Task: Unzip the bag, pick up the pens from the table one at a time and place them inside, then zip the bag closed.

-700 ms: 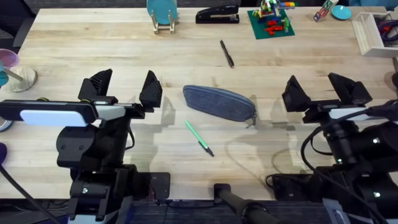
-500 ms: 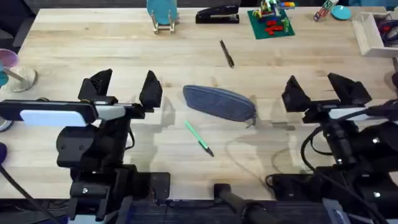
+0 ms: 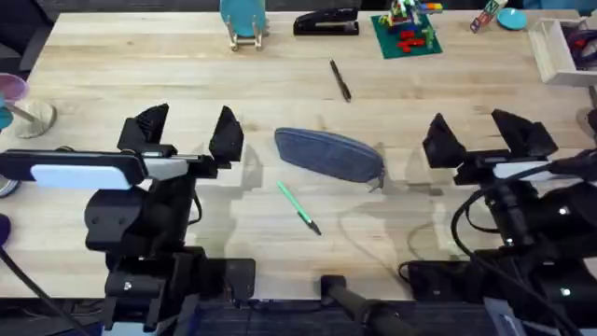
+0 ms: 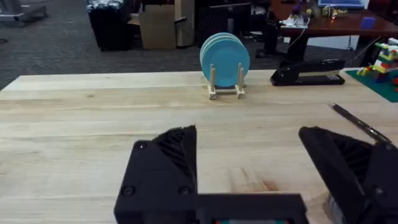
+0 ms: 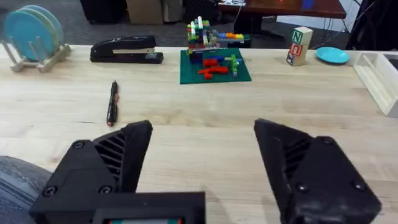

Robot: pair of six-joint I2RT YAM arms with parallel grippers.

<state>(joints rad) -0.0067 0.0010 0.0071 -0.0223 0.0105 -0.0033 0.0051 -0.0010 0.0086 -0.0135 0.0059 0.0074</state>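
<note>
The blue-grey bag (image 3: 329, 155) lies zipped on the table (image 3: 280, 84) at the centre, its pull tab at the right end; a corner of the bag (image 5: 15, 177) shows in the right wrist view. A light green pen (image 3: 298, 207) rests just in front of it. A black pen (image 3: 340, 79) lies farther back, also seen as the black pen (image 5: 112, 102) and the black pen (image 4: 360, 123). My left gripper (image 3: 187, 131) hovers open left of the bag. My right gripper (image 3: 485, 133) hovers open to its right. Both hold nothing.
A black stapler (image 3: 326, 21), a rack of blue plates (image 3: 243, 21) and a green plate of toy bricks (image 3: 407, 33) line the far edge. A white tray (image 3: 560, 49) stands at the far right. A pink-topped stand (image 3: 20, 105) sits at the left.
</note>
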